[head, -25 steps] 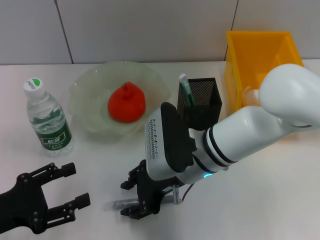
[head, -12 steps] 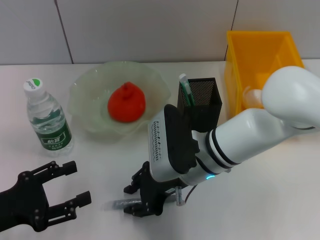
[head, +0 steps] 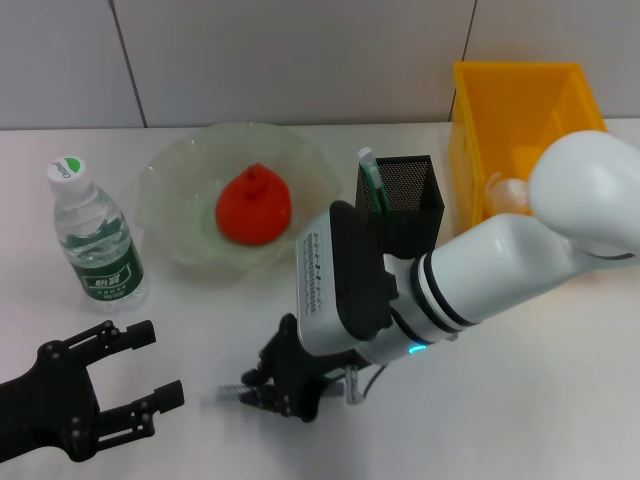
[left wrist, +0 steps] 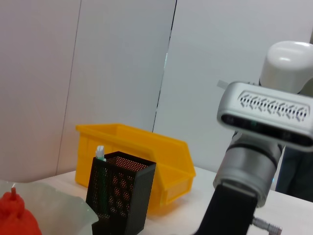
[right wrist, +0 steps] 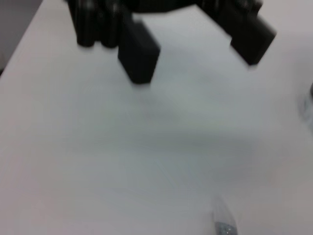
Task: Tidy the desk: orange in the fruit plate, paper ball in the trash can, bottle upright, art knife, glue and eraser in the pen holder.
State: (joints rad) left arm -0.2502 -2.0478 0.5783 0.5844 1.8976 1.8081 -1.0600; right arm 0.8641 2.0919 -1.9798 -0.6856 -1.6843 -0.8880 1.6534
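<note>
The near middle of the desk (head: 560, 420) is taken up by the right arm (head: 480, 285), which reaches across from the right edge; its right gripper (head: 268, 390) is lowered onto the surface over a slim grey object (head: 228, 395). The near left corner is occupied by the left gripper (head: 120, 385), its fingers spread apart. Along the far edge, passage is blocked by the bottle (head: 95, 240) at the left, the fruit plate (head: 160, 200) holding the orange (head: 254, 207), the pen holder (head: 405, 205), and the trash can (head: 520, 120) at the far right corner. Bare desk is left between bottle and left gripper, and at the near right corner.
</note>
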